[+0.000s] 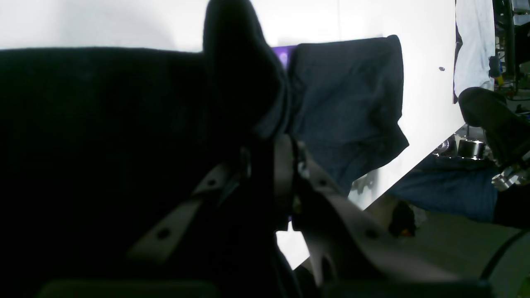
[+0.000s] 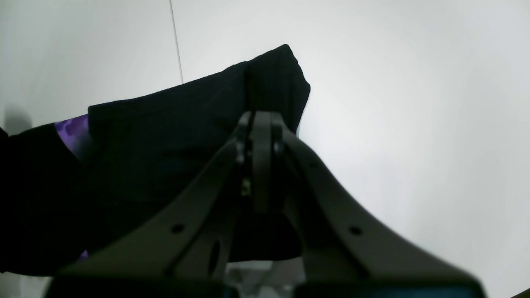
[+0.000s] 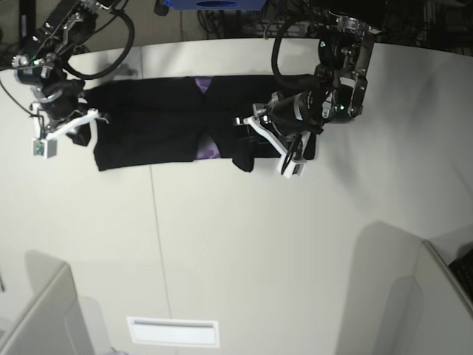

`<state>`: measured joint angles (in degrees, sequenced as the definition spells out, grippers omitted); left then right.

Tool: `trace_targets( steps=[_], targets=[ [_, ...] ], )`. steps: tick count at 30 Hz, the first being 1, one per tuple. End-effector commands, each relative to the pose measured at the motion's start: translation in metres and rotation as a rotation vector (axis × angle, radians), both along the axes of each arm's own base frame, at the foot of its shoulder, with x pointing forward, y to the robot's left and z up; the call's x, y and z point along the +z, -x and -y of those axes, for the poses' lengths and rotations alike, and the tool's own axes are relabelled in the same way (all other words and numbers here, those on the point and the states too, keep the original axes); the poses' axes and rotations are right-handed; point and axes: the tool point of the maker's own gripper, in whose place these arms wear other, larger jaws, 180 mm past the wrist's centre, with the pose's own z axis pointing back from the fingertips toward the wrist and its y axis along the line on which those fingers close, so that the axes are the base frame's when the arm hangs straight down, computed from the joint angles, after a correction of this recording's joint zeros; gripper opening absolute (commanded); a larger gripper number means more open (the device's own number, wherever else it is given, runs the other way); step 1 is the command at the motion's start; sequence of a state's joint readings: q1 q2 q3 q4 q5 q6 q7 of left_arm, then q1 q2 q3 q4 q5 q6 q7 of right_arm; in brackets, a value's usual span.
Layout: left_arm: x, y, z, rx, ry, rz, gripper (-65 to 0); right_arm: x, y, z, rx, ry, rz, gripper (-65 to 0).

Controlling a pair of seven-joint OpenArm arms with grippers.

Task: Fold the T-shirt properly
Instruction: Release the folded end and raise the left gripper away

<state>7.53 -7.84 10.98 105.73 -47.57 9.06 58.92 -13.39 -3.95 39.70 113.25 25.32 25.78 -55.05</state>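
Of the two end effectors, only the left pinches the T-shirt, which lies lengthwise between them.

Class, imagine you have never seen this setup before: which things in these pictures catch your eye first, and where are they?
A large black cloth T-shirt stretches across the far side of the white table, a purple print peeking out near its middle. At each end an arm's pincer is shut, but only the left one on the cloth: the right pincer on the base view's left, the left pincer towards its right.

The right claw is shut and empty near the black T-shirt above the white table.
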Motion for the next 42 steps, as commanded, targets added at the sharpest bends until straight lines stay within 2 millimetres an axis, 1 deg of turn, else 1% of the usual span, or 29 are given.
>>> trace_targets(
  steps=[1, 2, 3, 4, 7, 10, 12, 14, 17, 19, 20, 22, 23, 24, 25, 27, 28, 29, 31, 32, 33, 34, 37, 39, 41, 42],
  targets=[
    [0.010, -0.005, 0.004, -0.002, 0.024, 0.030, -65.0, 0.012, -0.006, 0.003, 0.001, 0.014, 0.048, -65.0],
    [0.010, -0.005, 0.004, -0.002, 0.024, 0.030, -65.0, 0.012, -0.006, 0.003, 0.001, 0.014, 0.048, -65.0],
    [0.010, -0.005, 0.004, -0.002, 0.026, 0.029, -63.4, 0.012, -0.006, 0.003, 0.001, 0.014, 0.048, -65.0],
    [0.010, -0.005, 0.004, -0.002, 0.026, 0.029, -56.8, 0.012, -0.006, 0.003, 0.001, 0.014, 0.048, -65.0],
    [0.011, -0.005, 0.007, -0.001, 0.035, 0.029, -34.4, 0.012, -0.006, 0.003, 0.001, 0.014, 0.048, -65.0],
    [0.016, -0.006, 0.018, 0.003, 0.071, 0.030, -15.6, 0.012, -0.006, 0.003, 0.001, 0.014, 0.048, -65.0],
    [0.020, -0.005, 0.028, -0.001, 0.098, 0.030, -6.9, 0.012, -0.006, 0.003, 0.001, 0.014, 0.048, -65.0],
    [0.024, -0.007, 0.034, -0.028, 0.104, 0.031, -3.1, 0.011, -0.006, 0.003, 0.001, 0.013, 0.047, -65.0],
    [0.024, -0.008, 0.037, -0.047, 0.104, 0.017, -5.8, 0.012, -0.007, 0.003, 0.001, 0.012, 0.051, -65.0],
    [0.026, -0.010, 0.033, -0.044, 0.097, 0.023, -10.2, 0.013, -0.008, 0.003, 0.001, 0.013, 0.053, -65.0],
    [0.026, -0.012, 0.024, -0.037, 0.077, 0.036, -14.3, 0.012, -0.008, 0.003, 0.001, 0.012, 0.054, -65.0],
    [0.027, -0.017, -0.010, 0.006, 0.016, 0.062, -29.1, 0.013, -0.008, 0.004, 0.000, 0.014, 0.054, -65.0],
    [0.025, -0.015, -0.029, 0.044, -0.010, 0.063, -40.6, 0.013, -0.006, 0.009, -0.015, 0.019, 0.053, -65.0],
    [0.023, -0.014, -0.057, 0.098, -0.050, 0.064, -54.0, 0.014, -0.004, 0.017, -0.035, 0.026, 0.054, -65.0],
    [0.020, -0.013, -0.082, 0.149, -0.084, 0.061, -65.0, 0.017, -0.007, 0.021, -0.051, 0.029, 0.064, -65.0],
    [0.015, -0.009, -0.132, 0.267, -0.144, 0.044, -65.0, 0.015, -0.005, 0.029, -0.076, 0.017, 0.029, -65.0],
    [0.014, -0.005, -0.160, 0.328, -0.182, 0.037, -65.0, 0.011, -0.004, 0.031, -0.083, 0.004, -0.006, -65.0],
    [0.013, 0.002, -0.184, 0.362, -0.219, 0.039, -65.0, 0.008, -0.004, 0.033, -0.089, -0.016, -0.044, -61.7],
    [0.019, 0.014, -0.224, 0.375, -0.297, 0.081, -65.0, 0.001, 0.000, 0.039, -0.100, -0.050, -0.128, -38.4],
    [0.021, 0.020, -0.237, 0.371, -0.328, 0.097, -65.0, -0.002, -0.001, 0.039, -0.076, -0.056, -0.157, -30.2],
    [0.024, 0.026, -0.252, 0.375, -0.361, 0.114, -65.0, -0.007, -0.001, 0.037, -0.039, -0.071, -0.178, -23.4],
    [0.028, 0.031, -0.267, 0.391, -0.388, 0.131, -65.0, -0.013, -0.002, 0.034, -0.002, -0.097, -0.190, -19.8],
    [0.039, 0.045, -0.298, 0.433, -0.449, 0.157, -65.0, -0.024, -0.006, 0.042, -0.001, -0.171, -0.181, -19.1],
    [0.044, 0.050, -0.312, 0.457, -0.476, 0.168, -65.0, -0.039, -0.005, 0.044, -0.012, -0.226, -0.211, -19.1],
    [0.042, 0.056, -0.324, 0.477, -0.511, 0.153, -65.0, -0.053, -0.002, 0.043, -0.001, -0.280, -0.240, -19.1],
    [0.038, 0.058, -0.329, 0.478, -0.542, 0.135, -65.0, -0.058, -0.002, 0.042, 0.005, -0.314, -0.243, -19.1]
  ],
)
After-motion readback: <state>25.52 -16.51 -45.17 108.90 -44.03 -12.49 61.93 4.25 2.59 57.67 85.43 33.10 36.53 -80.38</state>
